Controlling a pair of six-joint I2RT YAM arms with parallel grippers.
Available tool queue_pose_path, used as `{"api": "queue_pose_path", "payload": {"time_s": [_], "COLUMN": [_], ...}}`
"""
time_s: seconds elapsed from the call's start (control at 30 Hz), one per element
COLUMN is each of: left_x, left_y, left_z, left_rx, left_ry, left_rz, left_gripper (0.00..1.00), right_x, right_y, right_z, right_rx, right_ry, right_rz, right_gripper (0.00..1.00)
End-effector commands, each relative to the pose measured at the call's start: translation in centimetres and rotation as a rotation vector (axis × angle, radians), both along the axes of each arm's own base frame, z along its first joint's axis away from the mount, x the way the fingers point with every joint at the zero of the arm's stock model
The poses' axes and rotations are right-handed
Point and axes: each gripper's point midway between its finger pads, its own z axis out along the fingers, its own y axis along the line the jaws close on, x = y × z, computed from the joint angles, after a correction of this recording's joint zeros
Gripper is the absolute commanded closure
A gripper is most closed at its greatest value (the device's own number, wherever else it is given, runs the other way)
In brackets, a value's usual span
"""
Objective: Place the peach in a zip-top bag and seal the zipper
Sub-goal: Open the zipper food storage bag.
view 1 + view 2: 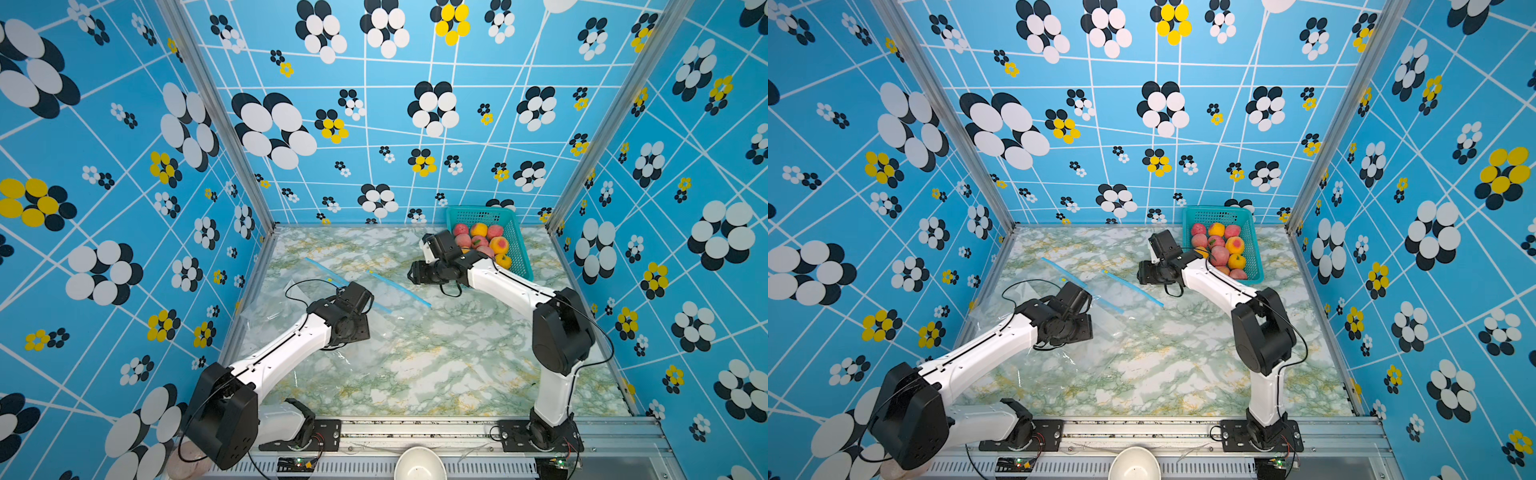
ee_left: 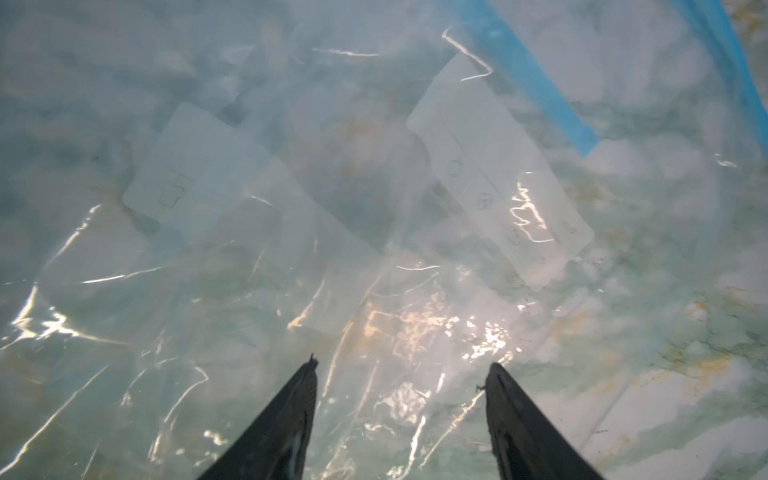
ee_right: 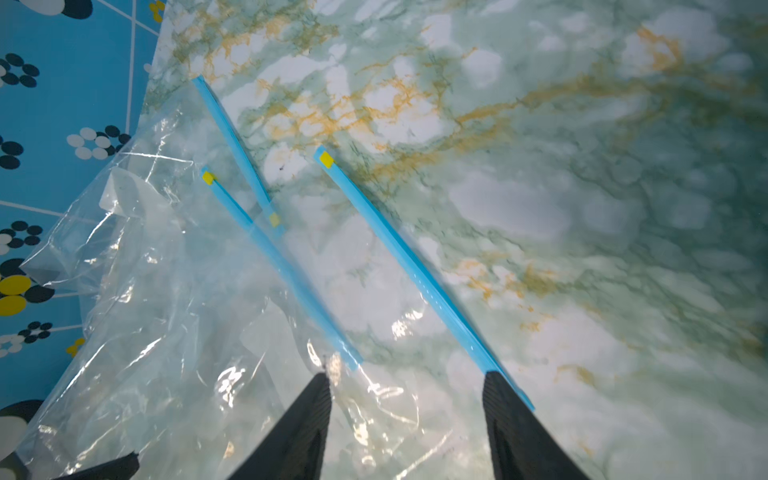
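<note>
Both jaws apart, empty, left gripper [image 2: 401, 361] above clear bags [image 2: 249, 257], right gripper [image 3: 407, 376] above blue zipper [image 3: 415, 270]

Red-yellow peaches [image 1: 480, 243] heaped in teal basket [image 1: 519, 249] at far right, clear blue-zippered zip-top bags [image 3: 158, 316] laid flat, overlapped, left of centre

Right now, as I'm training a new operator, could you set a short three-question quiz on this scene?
1. True or false: a pink-and-yellow round peach already lies inside a clear plastic zip-top bag.
2. The peaches sit in: A) a teal plastic mesh basket; B) a metal pot; C) a wooden crate.
3. Fill in: the jaws of the left gripper and right gripper stand ____.
Key: 1 false; 2 A; 3 open.
</note>
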Motion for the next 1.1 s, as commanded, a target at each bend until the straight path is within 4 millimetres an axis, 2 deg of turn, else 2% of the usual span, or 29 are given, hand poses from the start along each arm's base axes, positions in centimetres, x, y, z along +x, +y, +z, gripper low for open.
{"api": "queue_pose_path", "payload": {"time_s": [0.0,0.07,0.13,0.23,0.4,0.6,0.87,1.07], "left_x": [0.4,0.9,1.1,1.1,0.8,0.4,0.1,-0.1], "left_y": [0.3,1.0,1.4,2.0,2.4,2.4,2.5,2.6], "left_z": [-2.2,-2.7,-3.2,-4.0,-4.9,-5.7,-5.8,-5.8], "left_rx": [-0.108,-0.086,-0.073,-0.080,-0.081,-0.083,-0.083,-0.084], "left_ry": [0.028,0.028,0.041,0.053,0.074,0.092,0.094,0.089], "left_rz": [0.030,0.043,0.054,0.081,0.088,0.096,0.102,0.104], "left_gripper": [0.42,0.44,0.47,0.49,0.50,0.50,0.50,0.50], "right_x": [1.0,1.8,2.4,2.7,2.8,1.9,1.5,1.0], "right_y": [1.7,2.1,2.6,2.9,2.6,3.2,3.6,4.3], "right_z": [-1.3,-2.2,-4.4,-5.7,-6.6,-8.0,-9.8,-10.3], "right_rx": [-0.092,-0.127,-0.169,-0.167,-0.091,-0.016,0.033,0.082], "right_ry": [0.002,0.010,0.043,0.082,0.135,0.213,0.276,0.306], "right_rz": [0.074,0.101,0.142,0.191,0.205,0.251,0.273,0.284], "right_gripper": [0.38,0.37,0.37,0.37,0.40,0.44,0.48,0.55]}}
